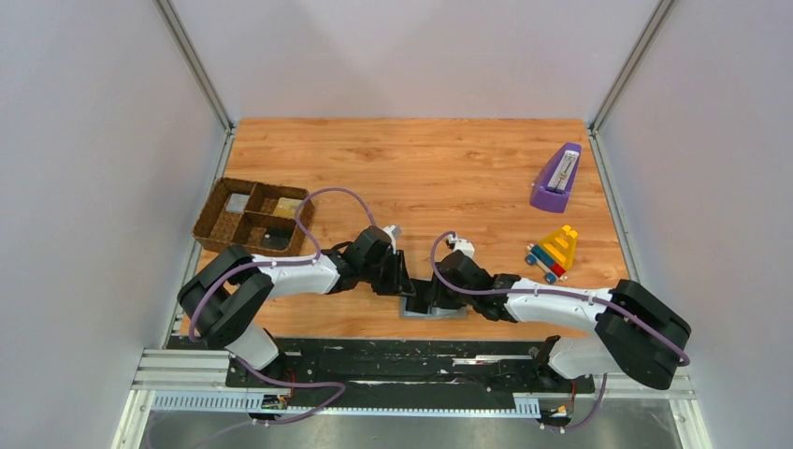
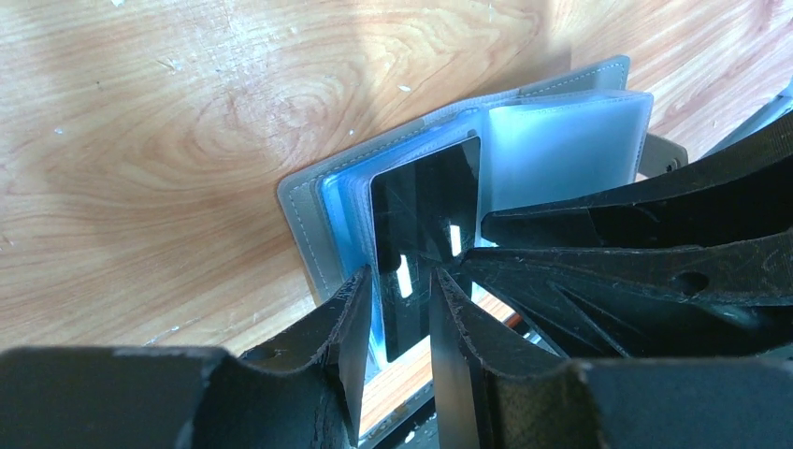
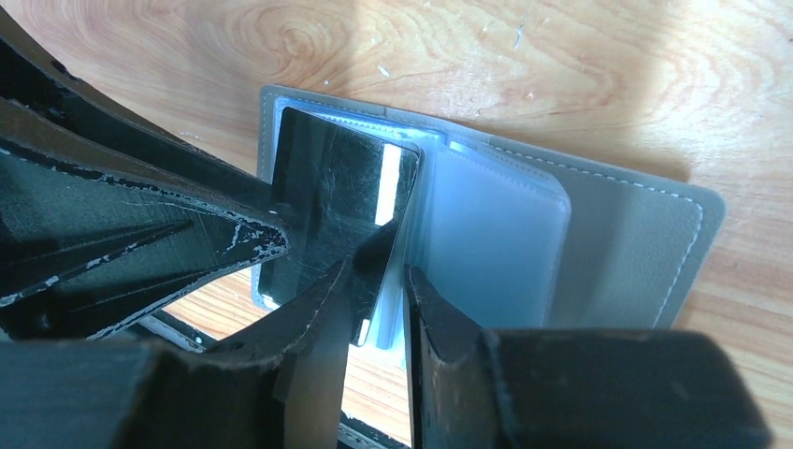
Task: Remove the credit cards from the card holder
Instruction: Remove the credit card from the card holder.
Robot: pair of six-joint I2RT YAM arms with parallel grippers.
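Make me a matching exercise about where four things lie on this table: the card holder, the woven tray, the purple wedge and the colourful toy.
1 card holder
2 woven tray
3 purple wedge
4 colourful toy

A right side, farther back
B near edge, middle
C left side
D right side, closer to front

Pairs: 1-B, 2-C, 3-A, 4-D

Arms angled inward, left tool (image 2: 397, 283) tip-to-tip with right tool (image 3: 376, 271), both low

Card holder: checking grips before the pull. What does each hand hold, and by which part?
Left hand appears to pinch the dark card by its exposed edge; right hand appears to be closing on the dark card by its edge beside the clear sleeves.
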